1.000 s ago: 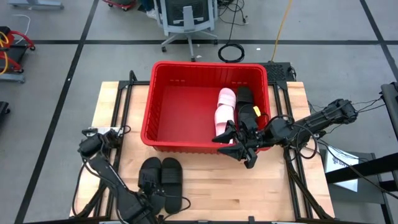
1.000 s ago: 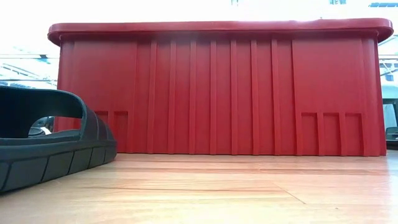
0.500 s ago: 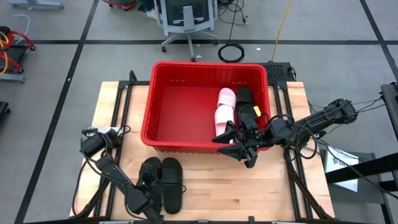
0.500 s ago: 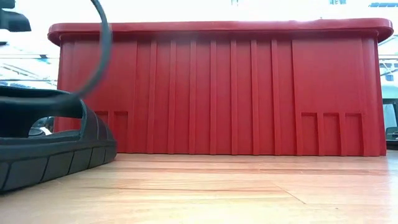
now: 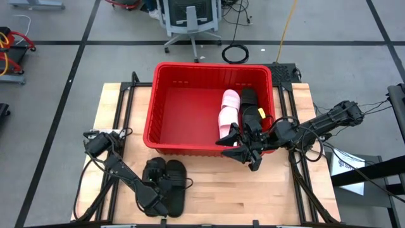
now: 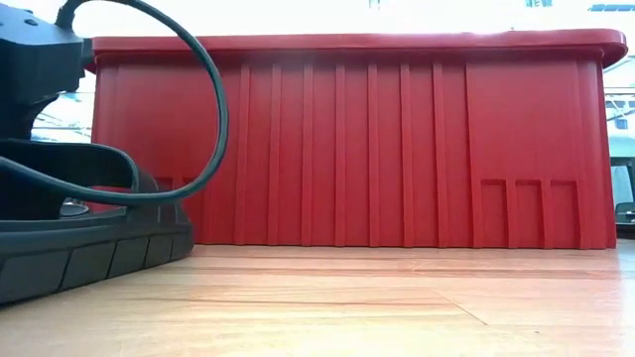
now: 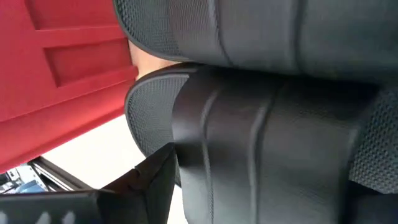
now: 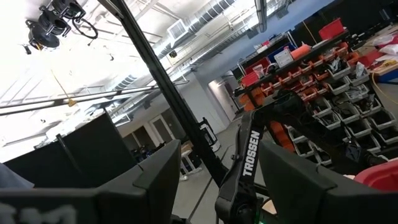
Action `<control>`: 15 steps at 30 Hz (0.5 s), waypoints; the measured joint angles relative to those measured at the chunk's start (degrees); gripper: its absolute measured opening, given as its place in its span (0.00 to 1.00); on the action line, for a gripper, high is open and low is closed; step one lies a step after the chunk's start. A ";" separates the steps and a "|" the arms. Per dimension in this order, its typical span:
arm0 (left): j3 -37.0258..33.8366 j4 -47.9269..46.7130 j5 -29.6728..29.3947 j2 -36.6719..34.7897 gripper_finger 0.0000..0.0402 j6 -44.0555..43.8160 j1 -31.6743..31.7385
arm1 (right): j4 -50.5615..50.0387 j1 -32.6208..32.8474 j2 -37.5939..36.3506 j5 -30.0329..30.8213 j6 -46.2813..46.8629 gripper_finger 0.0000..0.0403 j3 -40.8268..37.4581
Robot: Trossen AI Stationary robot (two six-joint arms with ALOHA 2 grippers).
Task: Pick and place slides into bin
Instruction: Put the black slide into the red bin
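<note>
High view: the red bin (image 5: 168,120) stands at the far middle of the tabletop (image 5: 272,190), with one pink slide (image 5: 227,114) and one black slide (image 5: 249,107) inside along its right wall. Two black slides (image 5: 176,183) lie together near the front-left edge; the left pincer (image 5: 158,187) sits on them, partly open and closing. The right pincer (image 5: 243,147) hovers at the bin's front-right corner, fingers spread. Low view: a black slide (image 6: 84,248) lies left of the bin wall (image 6: 397,149). Left wrist view: black slide straps (image 7: 261,143) fill the middle and right, with the red bin at left.
</note>
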 joint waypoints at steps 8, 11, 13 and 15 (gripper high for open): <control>0.02 -0.31 1.63 -0.02 0.24 0.39 -0.04 | 0.00 0.00 0.00 0.02 -0.05 0.51 0.00; 0.02 -0.33 2.60 -0.02 0.10 -0.48 -0.04 | 0.00 0.00 0.00 0.04 -0.07 0.51 0.00; 0.04 -0.31 3.34 -0.02 0.03 -1.15 -0.12 | 0.00 0.00 0.00 0.07 -0.09 0.51 0.00; 0.08 -0.30 3.85 -0.02 0.02 -1.69 -0.40 | 0.00 0.00 0.00 0.07 -0.07 0.51 0.00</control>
